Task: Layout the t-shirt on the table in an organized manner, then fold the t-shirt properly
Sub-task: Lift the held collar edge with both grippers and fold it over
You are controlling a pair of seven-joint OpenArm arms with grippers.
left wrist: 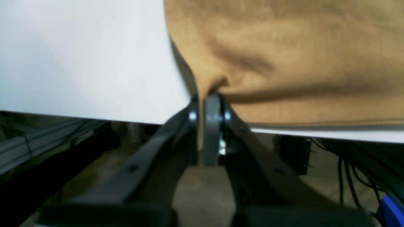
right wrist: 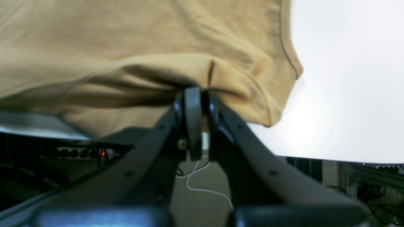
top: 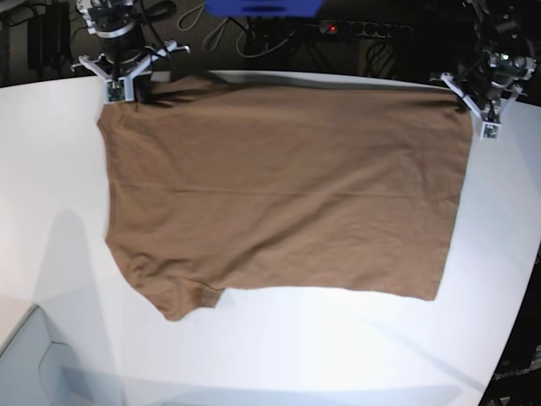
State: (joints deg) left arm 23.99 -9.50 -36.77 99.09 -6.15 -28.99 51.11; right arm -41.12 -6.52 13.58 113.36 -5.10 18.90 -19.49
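Two hands, both clenched on cloth, and that's the whole story right here. The left hand [left wrist: 210, 94] has a pinch of the t-shirt [top: 279, 194] at one corner of its edge along the desk's [top: 51, 169] far rim; the right hand [right wrist: 197, 90] has the other corner. In the overhead view they sit at the two top corners of the brown cloth, well apart, with the shirt stretched between them and spread flat toward the near side.

The shirt lies sideways across the white desk: its long axis runs from one hand to the other, one sleeve poking out at the lower corner on the right arm's side. From each hand, the rest of the garment lies straight ahead over the desktop, away from the rim. Neither arm is nearer; each owns its corner.

My read: the spreading is mostly done, a few wrinkles near that lower sleeve, and folding hasn't started. Whatever comes next wants both hands travelling together, or the cloth will skew.

Only a clear container stands on the desk. Behind the rim there's only a power strip [top: 372, 28] and cables [right wrist: 202, 186], clear of the work.
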